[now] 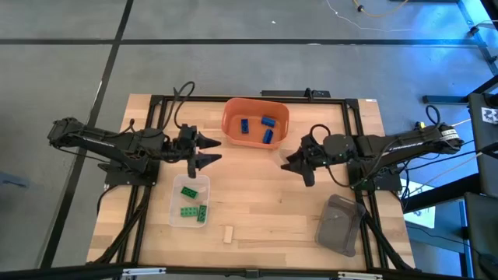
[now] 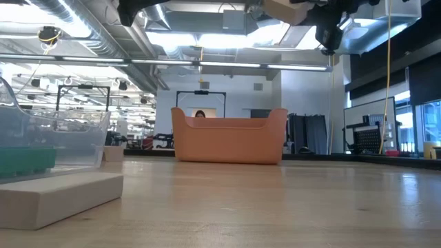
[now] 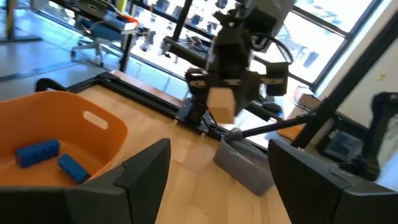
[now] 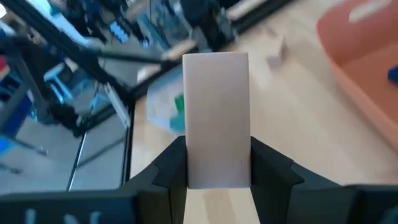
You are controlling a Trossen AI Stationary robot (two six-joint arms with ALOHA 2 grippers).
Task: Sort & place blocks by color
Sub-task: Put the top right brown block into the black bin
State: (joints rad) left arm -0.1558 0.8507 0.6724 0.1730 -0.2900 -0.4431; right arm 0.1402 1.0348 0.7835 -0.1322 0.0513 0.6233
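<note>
Over the table's middle right, the right gripper hangs in the air with its fingers clamped on a pale tan block; the block stands between the fingers and juts past their tips. Left wrist view shows the same tan block held clear above the wood.

Left gripper sits between the orange bin and the clear tray, jaws spread wide, holding nothing.

Blue blocks: three, all lying inside the orange bin, e.g. one at; two of them show in the left wrist view.

Green blocks: three, inside the clear tray at the left front of the table, e.g..

Second tan block lies flat on the bare wood near the front edge, just beside the clear tray and apart from it. A third tan block was not found in any view.

Grey tray rests at the right front of the table, nothing visible in it.

Writing: a black-and-white marker tag shows on equipment off the table's right edge; its pattern is too small to read. No legible brand or label on bins, blocks or arms.
</note>
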